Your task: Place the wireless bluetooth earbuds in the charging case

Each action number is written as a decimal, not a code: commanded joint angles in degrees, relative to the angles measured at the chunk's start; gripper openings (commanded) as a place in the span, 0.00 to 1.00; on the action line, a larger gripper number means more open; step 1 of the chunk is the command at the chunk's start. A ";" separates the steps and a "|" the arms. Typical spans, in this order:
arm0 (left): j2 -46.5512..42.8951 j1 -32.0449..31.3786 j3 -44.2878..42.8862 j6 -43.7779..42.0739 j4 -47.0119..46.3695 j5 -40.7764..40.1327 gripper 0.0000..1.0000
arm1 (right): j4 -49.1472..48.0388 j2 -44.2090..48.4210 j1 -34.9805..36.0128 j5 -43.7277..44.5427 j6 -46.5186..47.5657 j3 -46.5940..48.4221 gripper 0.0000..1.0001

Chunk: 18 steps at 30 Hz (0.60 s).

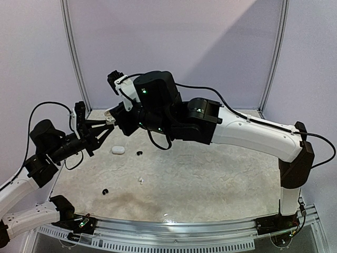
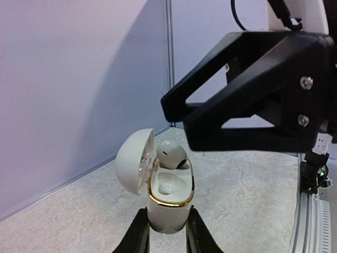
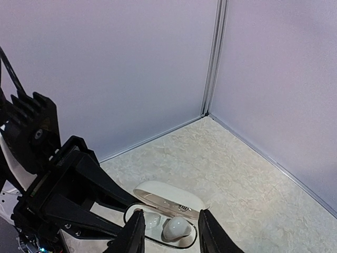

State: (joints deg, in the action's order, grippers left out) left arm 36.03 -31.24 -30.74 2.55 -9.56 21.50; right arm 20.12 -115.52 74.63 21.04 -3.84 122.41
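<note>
My left gripper (image 2: 167, 215) is shut on the lower body of a white charging case (image 2: 167, 208) with a gold rim and holds it upright above the table, lid (image 2: 134, 161) open to the left. One white earbud (image 2: 171, 153) sits in the far slot, standing a little proud; the near slot (image 2: 168, 183) is empty. My right gripper (image 3: 168, 220) hangs just above the case, open, its fingers either side of that earbud (image 3: 176, 227) without touching it. In the top view both grippers meet at the far left, the left (image 1: 105, 127) and the right (image 1: 117, 118).
On the table lie a closed white case (image 1: 117, 149), a black earbud (image 1: 139, 153), a white earbud (image 1: 140, 180), another black earbud (image 1: 105, 191) and a white earbud (image 1: 166, 214) near the front edge. Walls and a corner post (image 3: 210, 79) stand close behind.
</note>
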 commanded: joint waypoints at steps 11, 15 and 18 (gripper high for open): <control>0.27 -0.66 -0.63 -0.92 -1.07 -0.54 0.00 | 2.17 -2.97 0.43 3.03 -0.23 2.12 0.29; 0.54 -0.66 -0.73 -1.34 -1.25 -0.45 0.00 | 3.14 -3.85 0.43 3.01 -0.21 2.91 0.30; 0.48 -0.66 -0.75 -1.45 -1.34 -0.31 0.00 | 4.11 -4.97 0.44 3.12 0.04 4.21 0.31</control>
State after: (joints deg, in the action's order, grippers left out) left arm 36.16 -31.24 -30.74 1.91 -9.58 21.52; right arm 21.89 -117.91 74.63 23.42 -3.97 124.38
